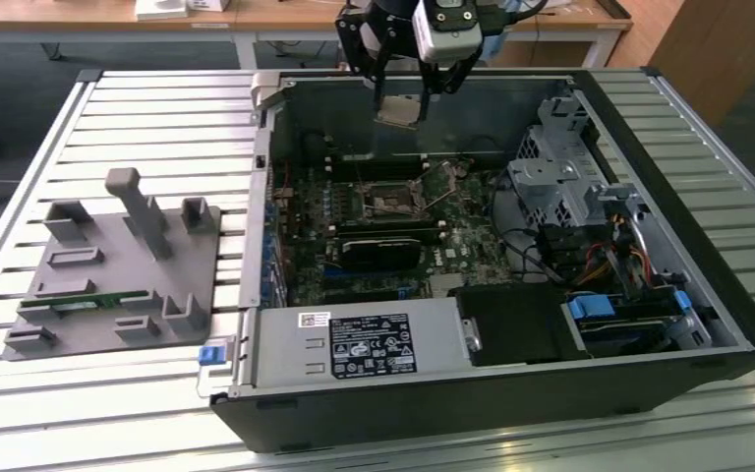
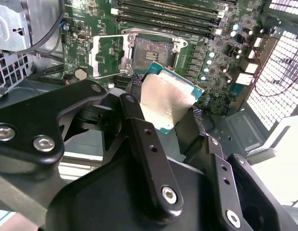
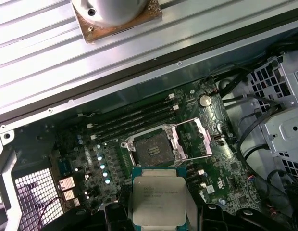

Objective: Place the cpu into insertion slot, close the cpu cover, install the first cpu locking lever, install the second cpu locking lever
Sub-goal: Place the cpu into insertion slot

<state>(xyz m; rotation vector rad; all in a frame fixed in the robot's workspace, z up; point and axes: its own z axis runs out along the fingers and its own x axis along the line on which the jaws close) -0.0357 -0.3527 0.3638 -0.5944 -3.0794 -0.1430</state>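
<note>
While my fingers (image 2: 139, 130) clamp the cpu (image 2: 166, 98) above the open insertion slot (image 2: 151, 50), I judge any tilt could bend its contacts.

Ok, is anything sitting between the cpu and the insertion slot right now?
Nothing visible does. The gripper holds the cpu in the air, clear of the board. The insertion slot lies bare and uncovered, with the cpu cover swung open to one side of it.
</note>
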